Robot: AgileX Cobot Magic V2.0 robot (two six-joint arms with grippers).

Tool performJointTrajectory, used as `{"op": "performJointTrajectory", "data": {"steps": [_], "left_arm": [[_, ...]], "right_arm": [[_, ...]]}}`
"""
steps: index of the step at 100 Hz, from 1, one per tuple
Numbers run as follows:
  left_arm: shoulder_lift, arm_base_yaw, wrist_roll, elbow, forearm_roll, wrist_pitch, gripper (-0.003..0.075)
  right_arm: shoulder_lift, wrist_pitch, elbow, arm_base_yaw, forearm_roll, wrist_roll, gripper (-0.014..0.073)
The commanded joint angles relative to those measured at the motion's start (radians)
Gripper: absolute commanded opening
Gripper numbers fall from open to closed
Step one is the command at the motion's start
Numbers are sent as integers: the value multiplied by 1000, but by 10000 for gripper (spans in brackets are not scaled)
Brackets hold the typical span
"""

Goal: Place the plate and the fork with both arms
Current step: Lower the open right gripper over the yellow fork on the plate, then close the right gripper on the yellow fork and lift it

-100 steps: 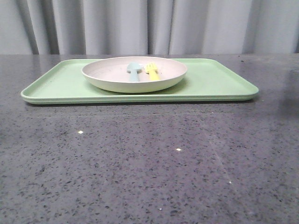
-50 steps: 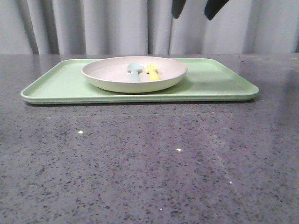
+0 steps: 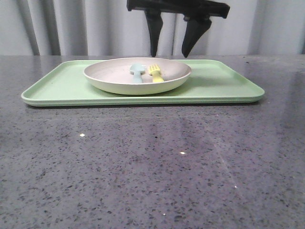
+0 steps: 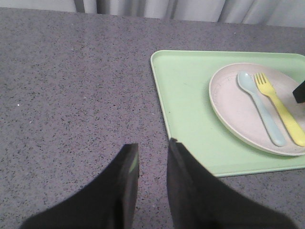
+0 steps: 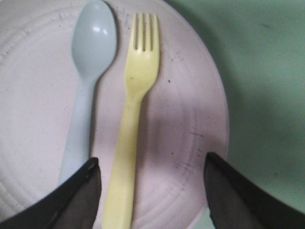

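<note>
Because the fork (image 5: 131, 129) lies flat inside the plate (image 3: 109, 78), handle toward the robot and tines pointing away, it offers its long handle to a grip from above. It sits just beside a pale blue spoon (image 5: 86, 86), the two parallel and close but not overlapping, so the fingers must straddle the yellow handle without catching the spoon. The plate itself rests on the light-green tray (image 3: 224, 83), toward the tray's middle, and the tray lies on the speckled grey table (image 3: 152, 162).

The right gripper (image 3: 172, 47) hangs directly over the plate with its fingers spread wide apart and holding nothing. In the right wrist view one finger sits on the spoon's side of the fork's handle and the other well out over the plate's rim, so the fork is off-centre in the opening; I judge a small sideways shift would help before any descent, since as placed the near finger could come down on the spoon.

The left gripper (image 4: 152, 162) is over bare table just beside the tray's near corner, well apart from the plate. Its fingers stand parted by a narrow gap and grasp nothing. That position suits waiting while the fork is lifted out, since the plate's rim is the likely hold for this arm and the cutlery inside it would shift if the plate were tilted first.
</note>
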Motion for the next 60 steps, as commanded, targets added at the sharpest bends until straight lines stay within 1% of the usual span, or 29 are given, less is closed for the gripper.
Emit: {"op": "performJointTrajectory", "data": {"steps": [1, 12, 60], "left_arm": [[-5, 0, -3, -27, -24, -67, 153], [-5, 0, -3, -27, -24, -67, 153], [-5, 0, -3, -27, -24, -67, 153]], "right_arm": [[-38, 16, -38, -1, 11, 5, 475], [-20, 15, -38, -1, 40, 6, 475], [18, -9, -38, -1, 41, 6, 473]]}}
